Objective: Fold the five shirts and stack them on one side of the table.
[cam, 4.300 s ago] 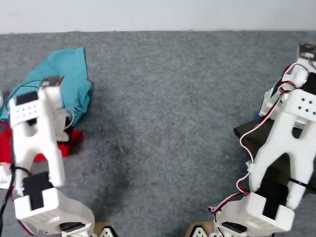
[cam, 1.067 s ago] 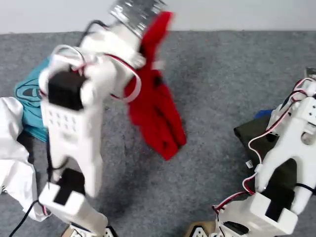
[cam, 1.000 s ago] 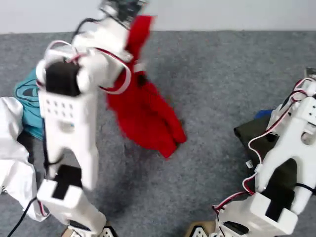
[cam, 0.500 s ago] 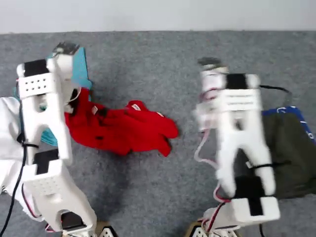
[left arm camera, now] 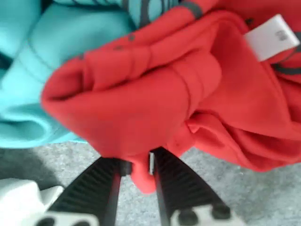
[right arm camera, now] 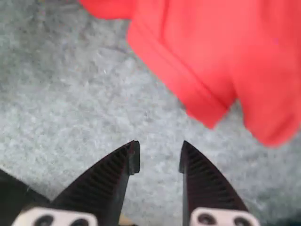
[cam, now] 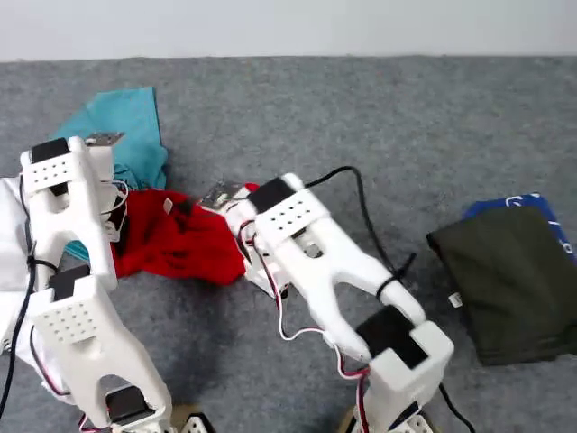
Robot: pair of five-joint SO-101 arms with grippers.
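The left claw (left arm camera: 138, 165) is pinching a bunched fold of the red shirt (cam: 176, 244) between its two fingers, pressed close on the cloth. It is likely holding that end down so the shirt is not sliding while the other arm is working. The right claw (right arm camera: 157, 153) is hanging spread apart over the gray table (cam: 361, 117), just beside the shirt's hem and not touching it. It is probably getting ready to grab that edge so the two arms can pull the shirt out flat.

The red shirt is lying near the left side of the table, between the two arms. One end is sitting against the teal shirt (cam: 126, 135), and a white shirt (left arm camera: 16, 200) is lying close by. Those two are likely waiting for their turn. A dark green shirt (cam: 505, 280) is resting folded on top of a blue shirt (cam: 534, 206) at the far right, well apart from the rest, so that side is looking like the stacking place.

The red shirt is looking soft and all crumpled up, not flat at all. Thick folds are piling over each other, and a small white tag (left arm camera: 273, 37) is poking out. One hem is showing a neat stitched edge.
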